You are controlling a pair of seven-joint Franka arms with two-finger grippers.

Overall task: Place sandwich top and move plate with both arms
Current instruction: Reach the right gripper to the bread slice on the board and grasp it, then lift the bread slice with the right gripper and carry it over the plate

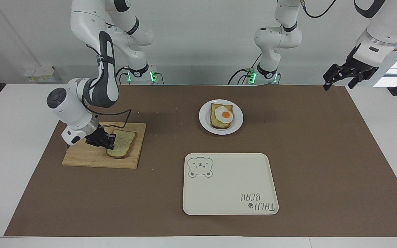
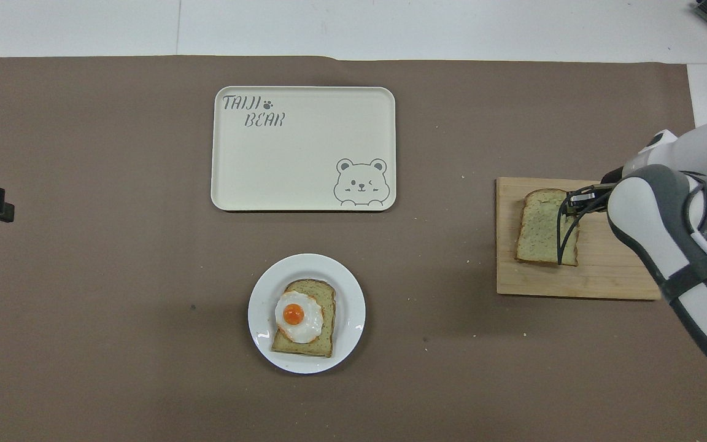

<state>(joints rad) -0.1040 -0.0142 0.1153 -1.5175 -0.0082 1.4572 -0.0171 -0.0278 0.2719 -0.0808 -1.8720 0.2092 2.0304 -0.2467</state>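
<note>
The sandwich top, a plain speckled bread slice, is held at one edge by my right gripper and is tilted just above the wooden cutting board. It also shows in the overhead view with the right gripper at its edge. The small white plate sits mid-table and bears a bread slice with a fried egg. My left gripper waits, open and empty, raised over the table's corner at the left arm's end.
A cream rectangular tray with a bear drawing lies farther from the robots than the plate. The cutting board lies toward the right arm's end. A brown mat covers the table.
</note>
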